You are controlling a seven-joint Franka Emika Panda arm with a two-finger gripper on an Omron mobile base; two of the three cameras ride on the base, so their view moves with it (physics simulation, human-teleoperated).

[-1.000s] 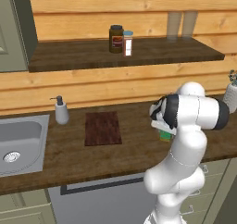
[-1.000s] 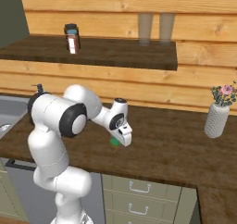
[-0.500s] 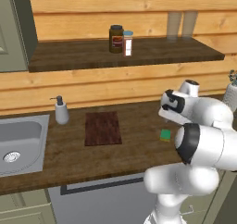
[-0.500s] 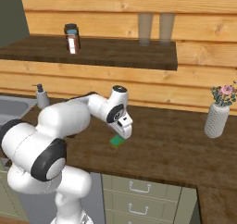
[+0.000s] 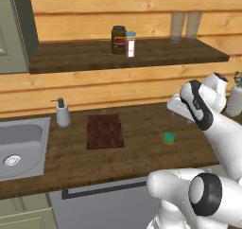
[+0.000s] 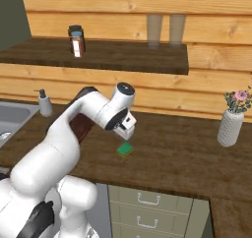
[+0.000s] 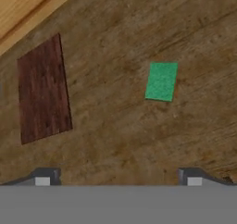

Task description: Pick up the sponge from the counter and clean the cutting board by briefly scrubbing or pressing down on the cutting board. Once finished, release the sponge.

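The sponge [image 7: 161, 81] lay right of centre on the worktop [image 7: 120, 140], apart from the board [image 7: 42, 95]; the hand [image 7: 118, 177] hovered, apparently empty, fingers spread wide.

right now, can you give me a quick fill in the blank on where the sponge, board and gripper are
1. The sponge lies on the ___, apart from the cutting board.
2. The gripper hangs above the sponge with its jaws ___.
3. The soap dispenser stands between the cutting board and the ___.

Missing words: counter; open; sink
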